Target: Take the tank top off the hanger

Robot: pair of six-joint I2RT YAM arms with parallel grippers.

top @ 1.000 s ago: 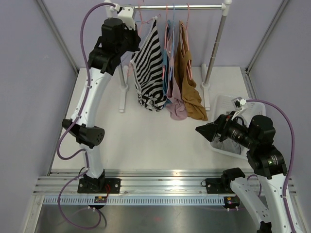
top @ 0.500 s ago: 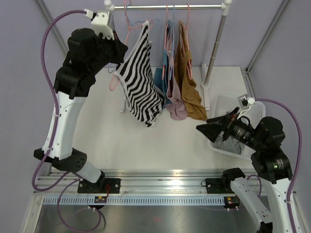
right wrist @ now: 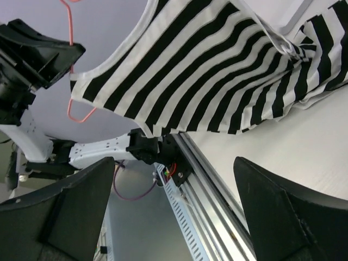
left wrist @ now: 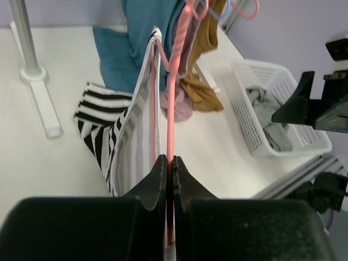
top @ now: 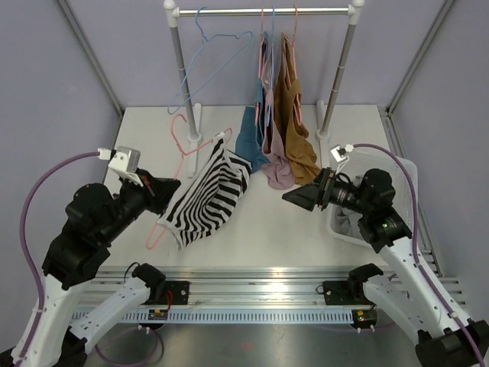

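Condition of item: the striped tank top [top: 202,199] is thin knit fabric, judged light, limp and a little stretchy. It will sag and follow any pull, and its straps are likely to snag on the hanger's shoulders. The pink hanger [left wrist: 171,103] is a slim rigid frame, probably smooth under cloth.

Recommended hold: pinch a strap close to a hanger shoulder, or a fold of the body just below it, and draw it off along the hanger arm (pulling at the hem would only stretch the cloth).

Position: the top is on the hanger, over the front left of the bench [top: 267,229], with its lower part hanging above the surface.

Tools: the left tool [left wrist: 168,163] is clamped on the hanger's wire. The right tool [top: 299,196] is spread wide and empty, facing the stripes from just beside the basket [top: 397,172].

Change noted: half a second ago the left arm held hanger and top high beside the rail [top: 260,11]. Both are now well clear of it and still well above the bench. The right arm has swung from the basket toward the garment.
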